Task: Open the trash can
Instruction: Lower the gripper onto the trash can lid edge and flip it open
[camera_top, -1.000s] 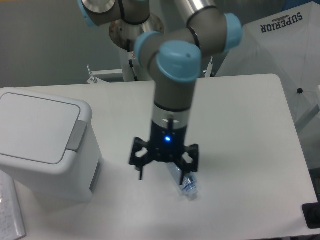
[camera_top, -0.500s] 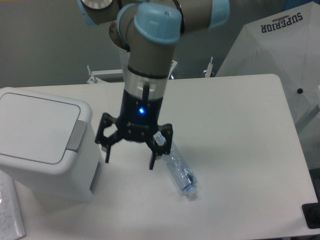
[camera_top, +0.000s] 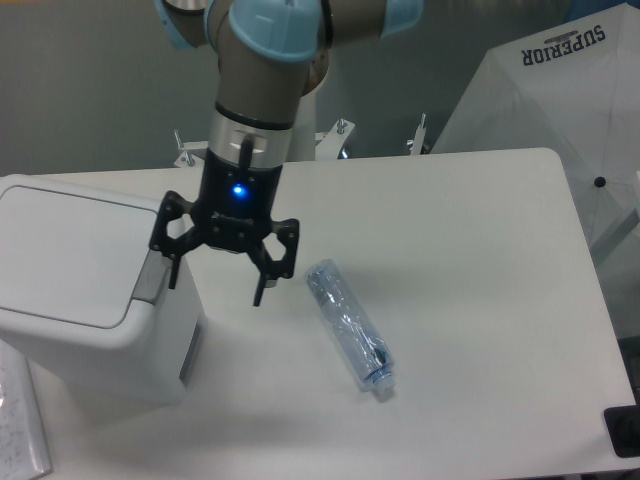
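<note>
The white trash can (camera_top: 85, 290) stands at the near left of the white table (camera_top: 470, 260), a boxy plastic bin with rounded corners, its flat lid (camera_top: 70, 250) down and shut. A grey rectangular push tab (camera_top: 150, 277) sits at the right edge of that lid. The gripper (camera_top: 216, 286) hangs from the arm (camera_top: 262, 80) with its two black fingers pointing down and spread wide apart, holding nothing; a small blue light glows on its body above them. Its left-hand finger (camera_top: 172, 262) in the scene is over the right edge of the bin, right at the grey tab, though the single view does not settle whether it touches the tab or only hovers above it. The other finger (camera_top: 262, 285) hangs past the bin's right side, above bare tabletop. To the right of the gripper, apart from it, a clear plastic bottle (camera_top: 347, 325) lies on its side on the table, slanting from far left to near right, with its cap end toward the near edge. At the far right, beyond the table, white fabric bears the printed word SUPERIOR (camera_top: 562, 45). A pale flat item (camera_top: 20, 430) lies at the near left corner, partly cut off by the frame.
</note>
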